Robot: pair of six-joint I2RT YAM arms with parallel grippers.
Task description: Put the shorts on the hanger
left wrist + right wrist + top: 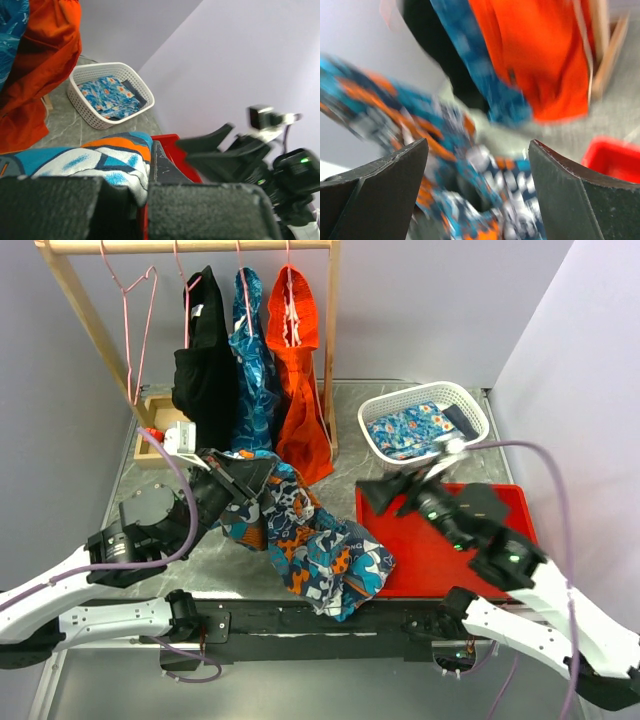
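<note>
Two arms work over the grey table (345, 430), at whose far edge stands a wooden rack (200, 245) with black, teal and orange garments hung on pink hangers. The shorts (320, 550) hang in the air from the left hand, over the middle of the table. Their upper end is lifted towards the rack and their lower end hangs by the near left corner of the red tray (430, 560). A white basket (470, 405) holding a light-blue floral cloth sits beyond the tray at the right. The hanger (128, 340) hangs bare at the left end of the rack's bar, well apart from the shorts. The left hand (232, 480) is clamped on the raised end of the shorts, with printed cloth pinched between its fingers (75, 205). The right hand (378, 495) hovers over the tray's far left corner, just beside the shorts, its jaws spread wide with nothing between them.
</note>
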